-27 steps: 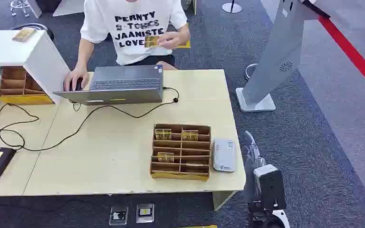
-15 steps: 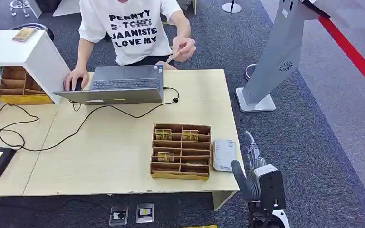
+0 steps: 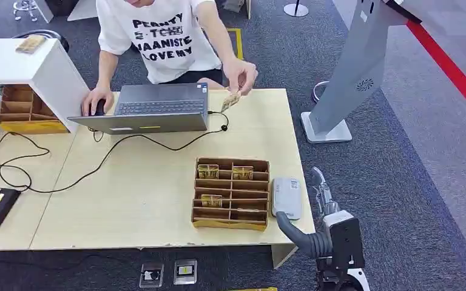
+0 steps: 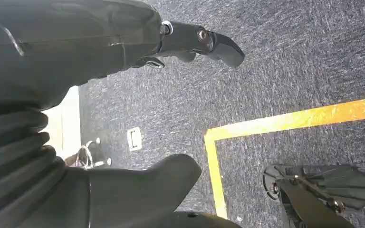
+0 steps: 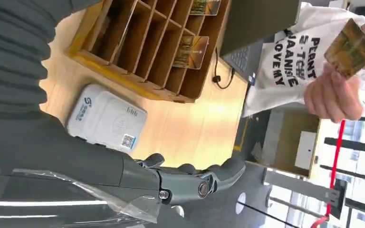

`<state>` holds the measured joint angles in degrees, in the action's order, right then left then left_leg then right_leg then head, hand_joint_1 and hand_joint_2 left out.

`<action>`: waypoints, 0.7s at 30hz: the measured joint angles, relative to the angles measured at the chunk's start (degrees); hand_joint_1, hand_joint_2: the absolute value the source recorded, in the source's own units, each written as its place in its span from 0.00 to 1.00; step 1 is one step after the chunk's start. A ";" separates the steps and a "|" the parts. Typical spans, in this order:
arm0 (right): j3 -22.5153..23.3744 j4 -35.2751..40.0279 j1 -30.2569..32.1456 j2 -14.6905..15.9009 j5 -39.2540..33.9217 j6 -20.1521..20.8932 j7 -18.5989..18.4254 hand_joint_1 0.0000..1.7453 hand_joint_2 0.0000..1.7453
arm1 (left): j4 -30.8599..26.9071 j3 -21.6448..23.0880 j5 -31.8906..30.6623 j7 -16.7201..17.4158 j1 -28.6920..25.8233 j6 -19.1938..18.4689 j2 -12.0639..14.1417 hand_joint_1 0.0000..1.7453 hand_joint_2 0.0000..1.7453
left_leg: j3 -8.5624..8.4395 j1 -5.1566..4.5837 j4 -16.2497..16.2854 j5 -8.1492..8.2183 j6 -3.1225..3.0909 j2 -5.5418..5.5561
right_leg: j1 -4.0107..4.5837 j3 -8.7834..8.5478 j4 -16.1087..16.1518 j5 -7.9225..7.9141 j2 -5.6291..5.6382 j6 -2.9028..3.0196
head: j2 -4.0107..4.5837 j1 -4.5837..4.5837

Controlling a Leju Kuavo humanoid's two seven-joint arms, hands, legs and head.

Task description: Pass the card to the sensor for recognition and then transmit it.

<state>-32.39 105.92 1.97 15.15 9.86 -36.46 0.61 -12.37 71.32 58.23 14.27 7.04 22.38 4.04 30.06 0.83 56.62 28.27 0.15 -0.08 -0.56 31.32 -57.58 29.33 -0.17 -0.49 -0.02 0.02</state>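
Right hand [image 3: 315,209] moved beside sensor [image 3: 286,197] since a moment ago — fingers spread, empty. Card [image 3: 230,100] lowered toward table by person (well beyond sensor) — handover pending. Left hand [image 4: 190,40] empty.

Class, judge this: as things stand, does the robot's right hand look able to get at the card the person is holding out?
Probably yes: the right robot hand is empty, and the air looks clear above the white sensor and divided tray between it and the card.

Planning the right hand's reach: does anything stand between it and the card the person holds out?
The white sensor and the divided wooden tray lie on the table between the right hand and the card. The air above them looks clear.
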 joint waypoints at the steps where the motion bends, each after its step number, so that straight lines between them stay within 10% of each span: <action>1: 0.00 0.00 -0.02 0.00 0.74 0.15 0.00 0.00 1.00 | 0.00 0.00 0.00 0.00 0.00 0.00 0.00 0.00 1.00 | 0.00 0.00 0.00 0.00 0.00 0.00 | 0.00 0.00 0.00 0.00 0.00 0.00 | 0.00 0.00; 21: -0.24 0.48 -8.05 -1.83 32.34 4.81 -9.75 0.00 1.00 | 0.00 0.02 -1.92 0.00 0.10 -0.33 -0.31 0.00 1.00 | 0.00 0.00 0.00 -0.01 0.00 0.00 | 0.00 -0.01 -0.01 0.00 -0.01 0.00 | 0.00 -0.02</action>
<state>-32.63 106.40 -6.07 13.31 42.20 -31.65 -9.13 -12.37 71.34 56.30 14.27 7.14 22.05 3.74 30.06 0.83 56.62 28.27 0.15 -0.08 -0.56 31.30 -57.58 29.32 -0.18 -0.49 -0.02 0.00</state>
